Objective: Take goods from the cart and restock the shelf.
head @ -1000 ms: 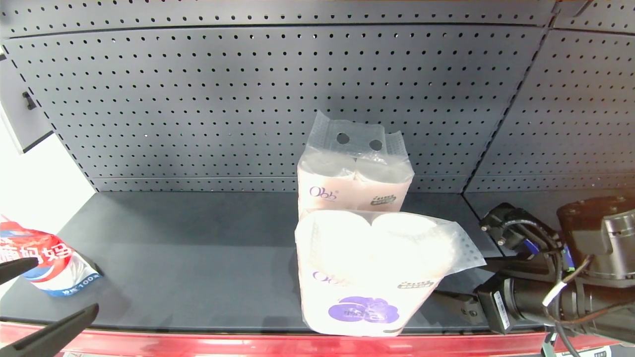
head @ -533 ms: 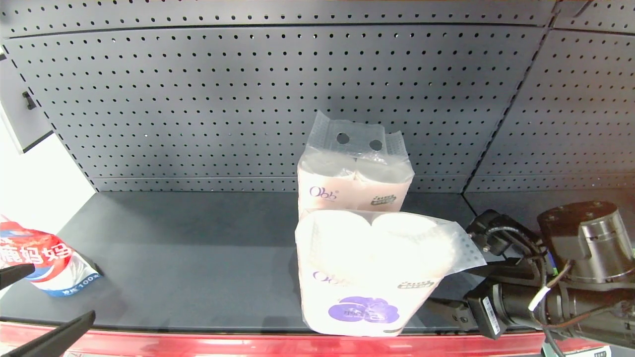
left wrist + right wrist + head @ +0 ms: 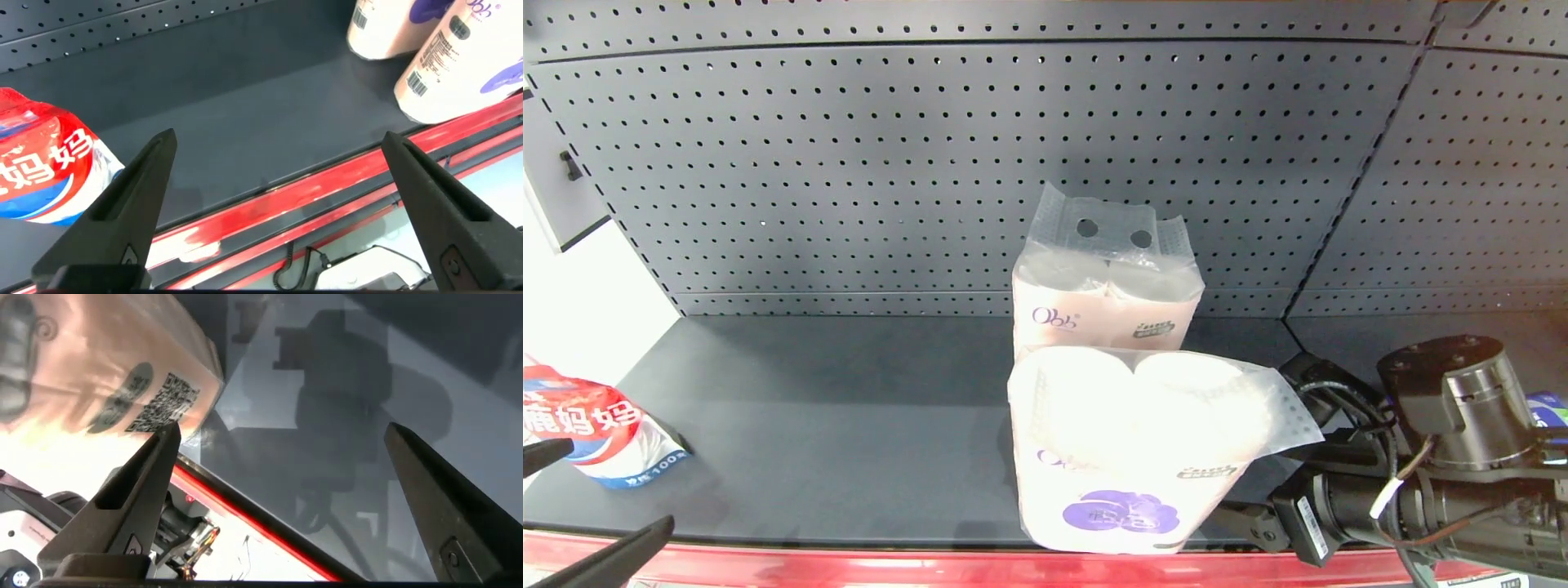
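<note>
- Dark shelf board [image 3: 849, 425] under a grey pegboard back [image 3: 931, 163], with a red strip [image 3: 849, 563] along the front lip.
- Right gripper [image 3: 286, 506]: fingers wide apart with nothing between them, low at the lip, just to the right of the front pack of tissue rolls [image 3: 1127, 449]. One fingertip comes close to the pack's lower corner; I cannot tell whether it touches.
- Left gripper [image 3: 278, 147]: also spread and holding nothing, out in front of the red strip near the shelf's left end.
- The front pack stands upright at the lip, directly ahead of a second, matching pack [image 3: 1107, 286] set nearer the pegboard.
- Judged step: this pack looks placed and let go. The next move calls for moving the right arm further left, to push the front pack a little into line.
- In the way: the front pack's loose plastic flap fans out toward the right arm and could snag. The pack sits so near the lip that a nudge might tip it off.
- A red, white and blue bag [image 3: 605, 433] lies at the left end, well apart from the packs.
</note>
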Controlling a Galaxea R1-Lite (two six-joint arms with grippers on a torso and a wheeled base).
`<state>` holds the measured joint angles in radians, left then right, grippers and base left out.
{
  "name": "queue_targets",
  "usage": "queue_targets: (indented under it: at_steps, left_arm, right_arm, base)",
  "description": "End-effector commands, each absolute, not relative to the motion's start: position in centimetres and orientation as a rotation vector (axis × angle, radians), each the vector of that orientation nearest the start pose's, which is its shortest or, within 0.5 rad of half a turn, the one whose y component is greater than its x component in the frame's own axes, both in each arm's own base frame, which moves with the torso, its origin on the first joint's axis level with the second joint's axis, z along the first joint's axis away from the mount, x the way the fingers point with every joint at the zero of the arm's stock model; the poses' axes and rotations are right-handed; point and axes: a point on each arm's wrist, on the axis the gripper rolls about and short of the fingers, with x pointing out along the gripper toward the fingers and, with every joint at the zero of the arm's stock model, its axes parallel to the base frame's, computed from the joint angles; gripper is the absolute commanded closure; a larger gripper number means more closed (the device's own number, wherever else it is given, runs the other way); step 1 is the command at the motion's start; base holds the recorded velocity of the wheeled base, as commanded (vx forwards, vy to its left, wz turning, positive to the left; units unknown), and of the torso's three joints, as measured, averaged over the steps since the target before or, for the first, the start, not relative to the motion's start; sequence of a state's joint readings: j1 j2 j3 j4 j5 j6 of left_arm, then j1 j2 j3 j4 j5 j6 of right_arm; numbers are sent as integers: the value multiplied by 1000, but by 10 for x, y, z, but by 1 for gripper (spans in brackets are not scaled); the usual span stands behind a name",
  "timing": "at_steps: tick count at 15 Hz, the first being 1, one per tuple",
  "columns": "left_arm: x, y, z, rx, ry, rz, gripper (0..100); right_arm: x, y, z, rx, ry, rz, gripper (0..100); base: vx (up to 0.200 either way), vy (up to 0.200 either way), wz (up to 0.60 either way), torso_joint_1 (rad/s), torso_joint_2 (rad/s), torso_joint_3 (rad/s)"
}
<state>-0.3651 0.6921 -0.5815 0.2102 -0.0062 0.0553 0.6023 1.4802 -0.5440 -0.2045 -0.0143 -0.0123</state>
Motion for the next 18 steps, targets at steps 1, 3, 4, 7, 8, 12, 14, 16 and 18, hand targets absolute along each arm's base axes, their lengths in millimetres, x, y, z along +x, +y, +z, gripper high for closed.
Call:
queue_targets:
  at_steps: [1,3,4,7,8,12,14,16,18]
  left_arm:
    - [46,-18,215,112,310,-377,0]
    - [46,-18,214,113,313,-377,0]
    - [46,-18,213,113,315,-377,0]
    - [43,-17,214,108,305,-375,0]
    - [43,-17,213,109,306,-375,0]
    - [43,-17,213,108,305,-375,0]
    - [43,-17,213,107,306,-375,0]
    - [43,-17,213,107,308,-376,0]
    - [43,-17,209,110,318,-378,0]
  right_arm:
    - [177,124,134,-243,705,577,0]
    - [180,127,135,-242,702,579,0]
    - [181,128,135,-242,701,581,0]
    - [182,131,135,-246,702,590,0]
    - [182,132,135,-246,700,591,0]
    - [182,134,134,-251,705,598,0]
    - [182,133,134,-250,707,597,0]
    - [178,130,133,-250,708,592,0]
    - [171,121,137,-237,684,578,0]
  base:
    - [0,0,0,0,0,0]
    - [0,0,0,0,0,0]
    - [0,0,0,0,0,0]
    - [0,0,0,0,0,0]
    - [0,0,0,0,0,0]
    - [0,0,0,0,0,0]
    - [0,0,0,0,0,0]
    - [0,0,0,0,0,0]
    - [0,0,0,0,0,0]
